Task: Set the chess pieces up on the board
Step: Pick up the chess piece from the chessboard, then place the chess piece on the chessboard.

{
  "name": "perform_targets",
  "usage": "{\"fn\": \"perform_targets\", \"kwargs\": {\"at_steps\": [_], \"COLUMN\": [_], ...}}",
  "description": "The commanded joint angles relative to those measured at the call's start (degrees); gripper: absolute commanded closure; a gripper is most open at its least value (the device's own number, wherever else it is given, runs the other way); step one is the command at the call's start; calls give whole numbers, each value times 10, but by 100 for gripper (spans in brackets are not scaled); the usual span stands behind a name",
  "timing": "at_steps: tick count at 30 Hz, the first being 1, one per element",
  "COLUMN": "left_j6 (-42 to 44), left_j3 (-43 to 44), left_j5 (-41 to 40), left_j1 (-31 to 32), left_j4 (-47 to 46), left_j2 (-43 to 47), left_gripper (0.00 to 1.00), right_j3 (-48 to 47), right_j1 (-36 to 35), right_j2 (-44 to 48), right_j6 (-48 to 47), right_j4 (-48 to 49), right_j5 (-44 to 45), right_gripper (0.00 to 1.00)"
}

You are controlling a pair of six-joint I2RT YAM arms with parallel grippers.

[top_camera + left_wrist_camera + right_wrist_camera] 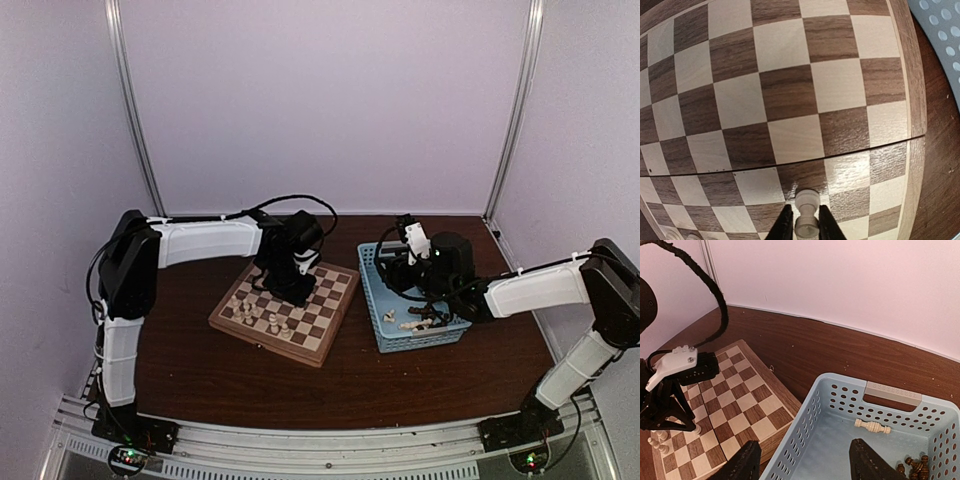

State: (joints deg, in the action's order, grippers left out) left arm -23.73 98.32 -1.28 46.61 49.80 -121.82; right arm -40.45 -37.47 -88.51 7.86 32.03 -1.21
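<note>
Found the board (335,292) lying skewed on the dark table (200,370), with the light-blue basket (805,415) just beside its right edge. Had the left gripper (805,216) down over the board close to its fold seam, pinched on a cream piece (806,199) as far as the wrist view showed. Had the right gripper (807,462) spread wide with nothing between the fingers, poised over the basket.

Judged the main risk to be a tilt. Gripped only by the very fingertips, so could swivel in the pinch and topple when let go. Could also come down astride a line between squares, or catch on the seam and rock. Might knock the cream pieces (265,322) standing at the board's near-left corner if swung low across them.

Read the held piece as upright: long axis vertical and in line with the fingers, broad base toward the board, head up between the pads. Spotted another cream piece (872,426) flat on its side in the basket, long axis across the floor, and a heap of dark pieces (915,469) in the corner.
</note>
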Motion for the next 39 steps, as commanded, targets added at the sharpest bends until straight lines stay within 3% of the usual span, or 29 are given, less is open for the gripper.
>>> {"fn": "perform_targets", "kwargs": {"at_steps": [1, 5, 16, 23, 29, 34, 39], "left_j6": [3, 4, 6, -1, -18, -27, -43], "left_j3": [8, 15, -9, -118, -208, -278, -338], "left_j5": [4, -6, -40, -44, 3, 12, 77], "left_j1": [2, 2, -11, -52, -113, -160, -193], "left_j4": [3, 15, 11, -17, -22, -18, -48], "left_j2": [-9, -6, 78, 205, 308, 360, 379], "left_gripper": [87, 93, 96, 96, 96, 95, 95], "right_j3": [-6, -9, -15, -16, -17, -17, -17], "right_j1": [0, 0, -1, 0, 0, 0, 0], "right_j2": [-2, -5, -11, -10, -13, -15, -14], "right_j6": [-3, -3, -9, -15, -15, -15, -16], "right_j4": [7, 3, -4, -7, -7, -8, -10], "right_j5": [9, 9, 9, 9, 9, 9, 9], "right_gripper": [36, 36, 36, 36, 36, 36, 36]}}
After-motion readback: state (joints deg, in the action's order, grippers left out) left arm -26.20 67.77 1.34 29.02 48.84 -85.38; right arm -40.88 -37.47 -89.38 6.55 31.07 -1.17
